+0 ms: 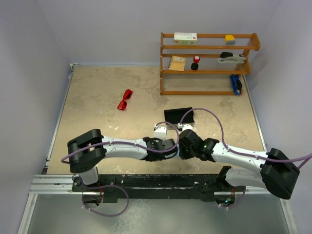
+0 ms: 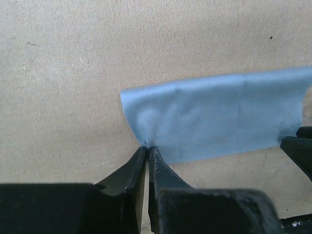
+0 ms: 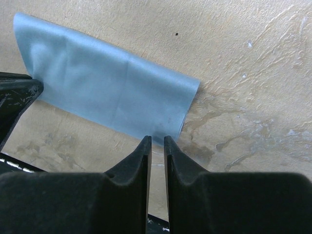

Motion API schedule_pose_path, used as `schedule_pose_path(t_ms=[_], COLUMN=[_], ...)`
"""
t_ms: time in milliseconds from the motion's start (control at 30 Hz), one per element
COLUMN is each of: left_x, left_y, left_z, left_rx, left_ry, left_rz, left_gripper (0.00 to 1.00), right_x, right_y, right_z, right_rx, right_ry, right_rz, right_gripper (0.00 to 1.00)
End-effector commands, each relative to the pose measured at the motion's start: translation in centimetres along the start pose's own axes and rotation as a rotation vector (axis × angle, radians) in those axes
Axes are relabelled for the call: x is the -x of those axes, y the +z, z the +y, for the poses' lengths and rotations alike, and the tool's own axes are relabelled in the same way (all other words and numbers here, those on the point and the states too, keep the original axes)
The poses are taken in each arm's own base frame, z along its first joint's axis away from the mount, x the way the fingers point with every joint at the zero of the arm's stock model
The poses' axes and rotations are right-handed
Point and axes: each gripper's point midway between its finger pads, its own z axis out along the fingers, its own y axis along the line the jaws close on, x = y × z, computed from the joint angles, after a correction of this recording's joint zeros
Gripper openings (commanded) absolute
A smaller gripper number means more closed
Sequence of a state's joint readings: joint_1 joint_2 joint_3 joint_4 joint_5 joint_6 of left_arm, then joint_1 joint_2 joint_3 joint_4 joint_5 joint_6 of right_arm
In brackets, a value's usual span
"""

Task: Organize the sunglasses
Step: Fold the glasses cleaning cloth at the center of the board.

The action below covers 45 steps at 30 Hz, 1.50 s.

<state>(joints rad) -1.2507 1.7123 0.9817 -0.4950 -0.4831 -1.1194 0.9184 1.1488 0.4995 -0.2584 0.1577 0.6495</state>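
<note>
Two-arm workcell seen from above and from each wrist. The left gripper (image 2: 147,147) is closed, its fingertips pinching the near corner of a light blue cloth (image 2: 214,119), which puckers toward the pinch point. The right gripper (image 3: 157,140) is at the opposite end of the same cloth; its jaws stand a narrow gap apart with the cloth's edge at the tips. The cloth spans the space between the two grippers and casts a shadow on the beige table (image 1: 97,117) beneath it. Each wrist view shows a dark finger of the other gripper at the far end of the cloth. In the overhead view both arms reach inward and meet near the table's centre, where they hide the cloth.

The red sunglasses (image 1: 125,99) lie on the table, left of centre and farther back than the grippers. Neither gripper touches them, and they are well apart from the cloth. A black case (image 1: 179,115) rests on the table just beyond the grippers, to the right of the sunglasses. A wooden shelf unit (image 1: 209,71) stands at the back right and carries a yellow notebook (image 1: 177,63), a white box (image 1: 185,38) and other small items.
</note>
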Motion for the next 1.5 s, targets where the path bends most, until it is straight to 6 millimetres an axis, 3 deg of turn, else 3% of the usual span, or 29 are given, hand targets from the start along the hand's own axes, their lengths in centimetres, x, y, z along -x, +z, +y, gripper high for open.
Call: schedule_pose_path(t_ms=[0, 167, 367, 433, 1033, 1467], left_x=[-0.1, 0.1, 0.1, 0.0, 2.0, 1.2], left_y=[-0.1, -0.3, -0.3, -0.3, -2.1, -2.0], left_z=[-0.1, 0.0, 0.0, -0.1, -0.3, -0.1], left_rx=[-0.007, -0.007, -0.015, -0.016, -0.071, -0.085], left_ry=[-0.02, -0.023, -0.021, -0.022, -0.055, -0.029], left_rz=[-0.006, -0.013, -0.012, -0.009, -0.071, -0.048], left_gripper=[0.03, 0.12, 0.09, 0.0, 0.0, 0.0], right_x=[-0.1, -0.1, 0.0, 0.1, 2.0, 1.8], right_y=[-0.4, -0.3, -0.1, -0.1, -0.5, 0.7], right_z=[-0.1, -0.1, 0.0, 0.0, -1.0, -0.1], right_rx=[-0.003, -0.005, -0.005, -0.005, -0.099, -0.093], right_ry=[0.016, 0.019, 0.021, 0.02, 0.083, 0.123], right_rz=[-0.003, -0.003, -0.003, -0.004, -0.074, -0.042], right_gripper=[0.19, 0.19, 0.19, 0.19, 0.24, 0.22])
